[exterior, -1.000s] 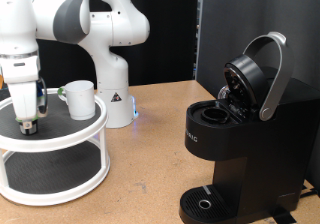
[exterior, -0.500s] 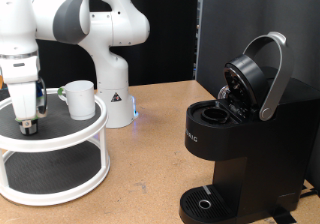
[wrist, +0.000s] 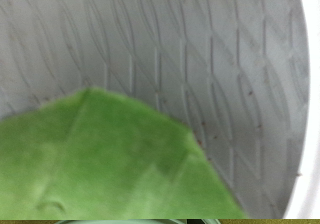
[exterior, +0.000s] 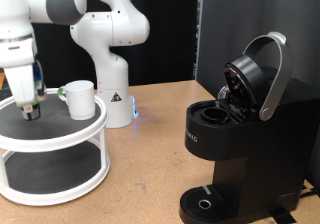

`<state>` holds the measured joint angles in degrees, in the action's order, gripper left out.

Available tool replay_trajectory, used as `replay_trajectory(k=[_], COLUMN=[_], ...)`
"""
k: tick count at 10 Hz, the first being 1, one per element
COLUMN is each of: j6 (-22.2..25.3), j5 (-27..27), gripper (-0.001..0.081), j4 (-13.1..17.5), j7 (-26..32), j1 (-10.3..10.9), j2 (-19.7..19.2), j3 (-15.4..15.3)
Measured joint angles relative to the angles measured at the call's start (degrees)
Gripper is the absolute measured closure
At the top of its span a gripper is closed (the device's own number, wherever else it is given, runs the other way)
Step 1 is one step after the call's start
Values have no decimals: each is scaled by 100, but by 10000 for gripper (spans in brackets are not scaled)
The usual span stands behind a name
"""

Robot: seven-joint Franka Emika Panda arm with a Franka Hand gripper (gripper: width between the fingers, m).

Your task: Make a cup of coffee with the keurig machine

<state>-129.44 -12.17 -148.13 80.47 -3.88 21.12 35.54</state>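
Observation:
My gripper [exterior: 30,106] hangs over the top tier of a white two-tier round stand [exterior: 55,142] at the exterior view's left. It is shut on a small dark pod [exterior: 30,111] on the tier's grey mat. The pod's green top [wrist: 100,164] fills much of the wrist view, with the mat [wrist: 180,54] behind it. The white cup [exterior: 80,99] stands upright on the same tier, just right of the gripper. The black keurig machine [exterior: 240,134] stands at the right with its lid [exterior: 255,74] raised and its pod chamber [exterior: 212,112] open.
The arm's white base [exterior: 112,84] stands behind the stand. The machine's round drip tray [exterior: 205,202] is at the bottom. Bare wooden tabletop [exterior: 150,164] lies between stand and machine. A black backdrop stands behind.
The gripper has closed on the pod on the stand's top tier. The cup and the machine have not moved.

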Motion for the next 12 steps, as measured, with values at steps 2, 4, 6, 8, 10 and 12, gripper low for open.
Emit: replay_trajectory(k=[2,4,6,8,10,12], j6=[304,366,616,1003,1115,1070], j5=[-26,-50,151,614,936,1137], gripper=[324,324,324,324,324,324], j4=[88,73,68,93,65,28], j7=[2,-1,-137,-305,-588,-1045], j1=[-2,-7,24,167,305,412], j2=[304,404,408,498,668,823], j3=[-75,-95,-164,-364,-632,-961])
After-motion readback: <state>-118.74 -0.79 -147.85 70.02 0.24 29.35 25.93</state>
